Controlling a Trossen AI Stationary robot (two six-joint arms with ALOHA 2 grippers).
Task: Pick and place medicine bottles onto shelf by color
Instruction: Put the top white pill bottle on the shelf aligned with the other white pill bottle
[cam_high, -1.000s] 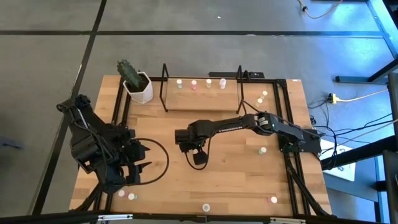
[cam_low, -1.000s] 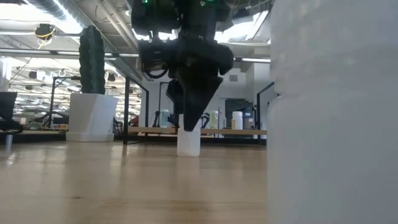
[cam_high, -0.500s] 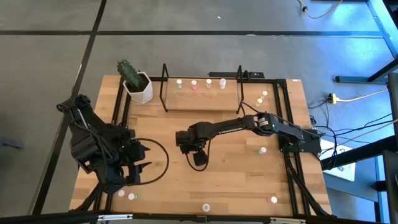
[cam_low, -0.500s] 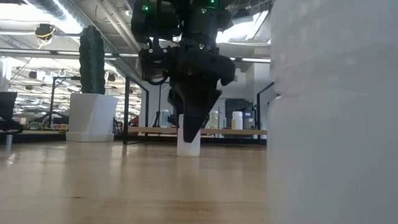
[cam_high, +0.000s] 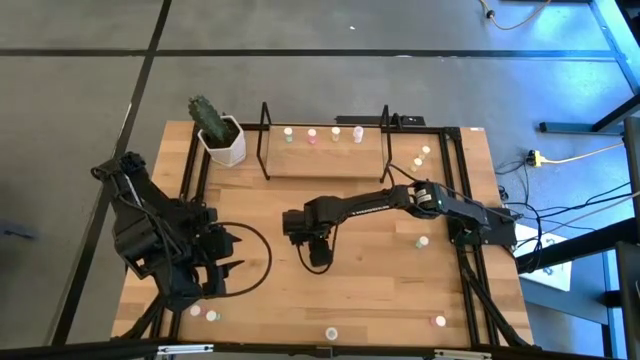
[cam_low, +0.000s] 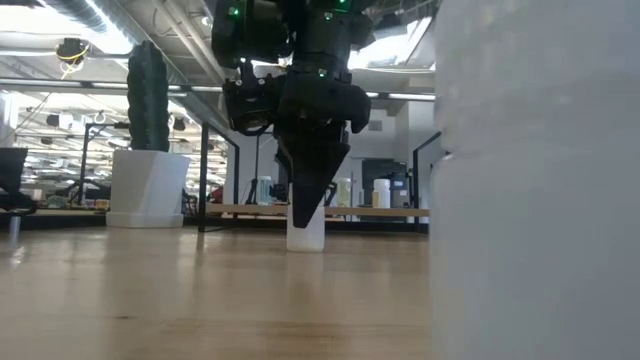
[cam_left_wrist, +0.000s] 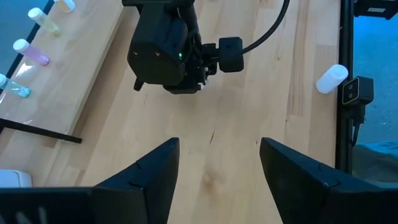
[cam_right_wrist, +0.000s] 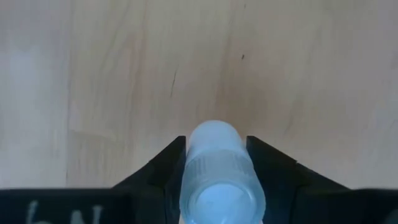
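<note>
Reaching down at mid-table, right gripper (cam_high: 318, 258) closing both fingers (cam_right_wrist: 158, 171) against an upright medicine bottle (cam_right_wrist: 217, 168) standing on the table (cam_high: 390, 290), in front of the shelf (cam_high: 325, 160). Waiting near the table's left side, left gripper (cam_left_wrist: 214, 168) keeping jaws apart, holding nothing.

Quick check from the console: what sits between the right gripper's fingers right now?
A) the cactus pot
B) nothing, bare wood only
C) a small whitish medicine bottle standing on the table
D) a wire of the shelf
C: the right wrist view shows the medicine bottle upright between the fingers of the right gripper, mid-table.
</note>
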